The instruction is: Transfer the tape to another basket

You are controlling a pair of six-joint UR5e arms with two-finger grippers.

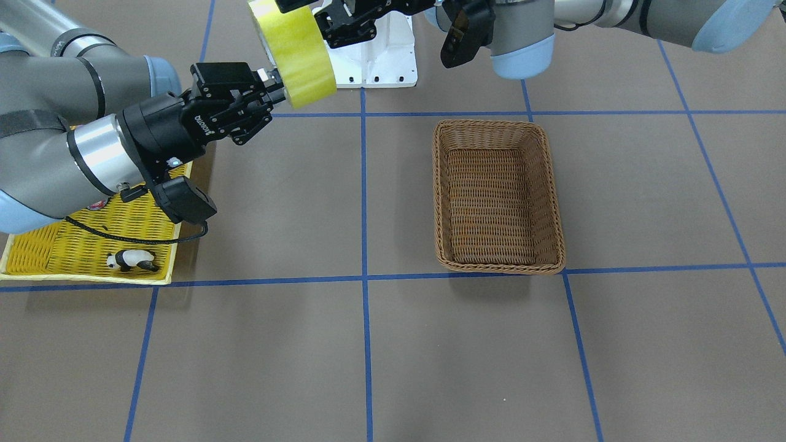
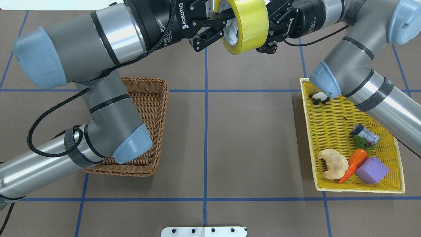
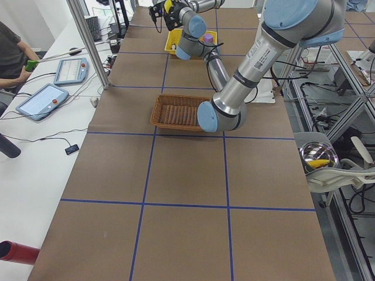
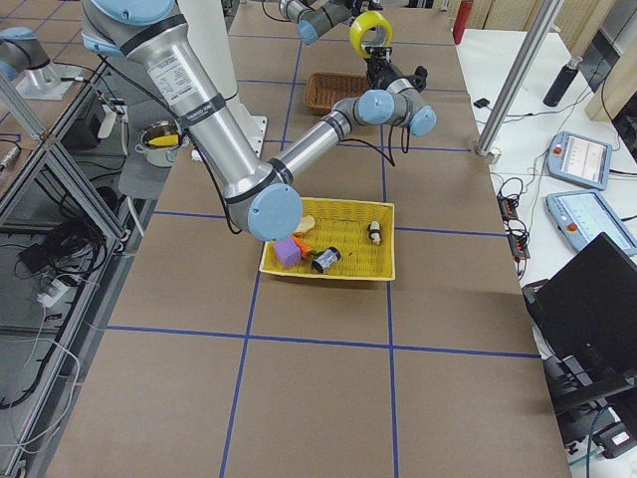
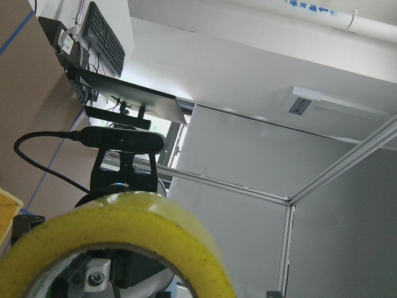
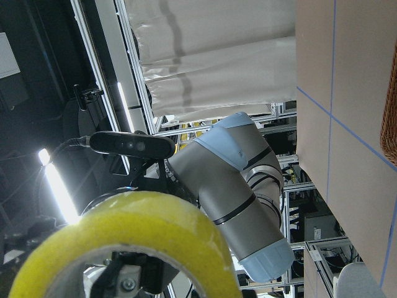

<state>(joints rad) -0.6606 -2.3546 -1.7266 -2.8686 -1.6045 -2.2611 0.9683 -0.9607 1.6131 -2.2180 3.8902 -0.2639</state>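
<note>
Bright, even overhead light left only soft shadows on the table (image 1: pixel 466 356), while the tape (image 5: pixel 124 236) loomed blurred in both wrist views and a lamp strip (image 6: pixel 59 186) glared

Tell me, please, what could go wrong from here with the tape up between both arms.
1. The tape hangs in mid-air with the left gripper and right gripper both at it; if one releases before the other grips firmly, it may fall outside the basket.
2. The roll is wide and seems held by its edge, so it may slip in transit.
</note>
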